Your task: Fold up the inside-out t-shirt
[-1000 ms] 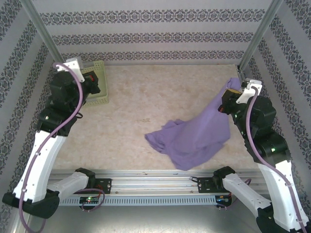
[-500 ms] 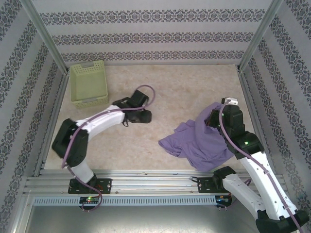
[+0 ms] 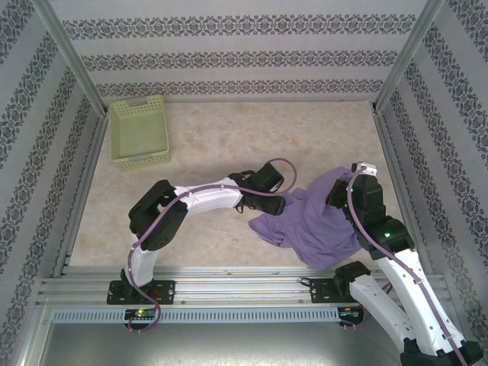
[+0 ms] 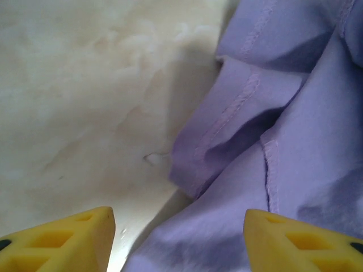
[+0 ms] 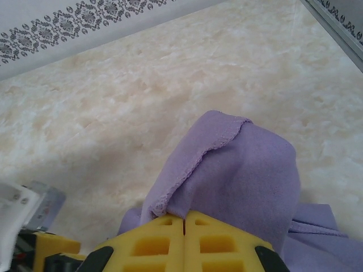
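My right gripper (image 5: 184, 218) is pinched tight on the crumpled lavender cotton t-shirt (image 3: 316, 221), bunched at 4 o'clock on the beige marbled table (image 3: 229, 145). My left gripper (image 4: 178, 221) gapes wide at its 9 o'clock hem. Grabbing two layers there would probably tangle it worse.

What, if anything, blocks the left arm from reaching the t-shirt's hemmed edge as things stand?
Probably nothing, so yes, it looks able to reach. The left gripper hangs open right over the folded hem of the t-shirt, with bare table beside it and no other thing between.
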Controlling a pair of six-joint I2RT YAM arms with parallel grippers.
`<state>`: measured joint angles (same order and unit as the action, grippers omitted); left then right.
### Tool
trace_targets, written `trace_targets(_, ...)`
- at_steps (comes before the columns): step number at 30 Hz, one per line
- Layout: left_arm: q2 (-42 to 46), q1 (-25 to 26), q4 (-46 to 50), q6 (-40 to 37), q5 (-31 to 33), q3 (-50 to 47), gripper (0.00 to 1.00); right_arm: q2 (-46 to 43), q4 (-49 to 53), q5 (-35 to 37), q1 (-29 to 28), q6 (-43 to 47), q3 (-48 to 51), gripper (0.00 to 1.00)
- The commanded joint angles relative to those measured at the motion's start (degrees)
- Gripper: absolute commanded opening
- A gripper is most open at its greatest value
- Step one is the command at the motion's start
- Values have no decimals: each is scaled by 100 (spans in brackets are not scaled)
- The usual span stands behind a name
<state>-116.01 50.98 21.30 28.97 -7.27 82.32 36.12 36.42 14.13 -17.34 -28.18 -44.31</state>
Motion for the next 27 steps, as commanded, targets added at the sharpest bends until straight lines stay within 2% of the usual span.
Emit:
trace_targets(1,-340,35,-81,-33,155,184,58,-111,-162,73,44,-100,107,0)
trace_targets(4,-589,43,-98,-14,10,313,50,-131,-93,104,49,-69,81,0)
trace_targets(7,-712,43,-31,-27,4,356,37,-182,-39,150,72,-14,50,0)
trace_targets(10,-680,26,15,-75,55,324,19,-201,-24,136,105,-3,13,0)
trace_targets(12,-551,-45,-7,-59,105,191,4,-173,-21,108,115,-5,-31,0)
trace_targets(13,-472,-82,-43,-35,125,114,0,-159,-28,91,122,-16,-57,0)
trace_targets(21,257,-147,-403,-155,199,-525,0,-79,-89,-162,133,-149,-148,0)
trace_targets(23,347,-44,-462,-269,188,-593,6,-78,-86,-179,127,-185,-130,0)
trace_targets(27,388,70,-250,-340,522,-588,0,-126,-61,-191,127,-231,-91,0)
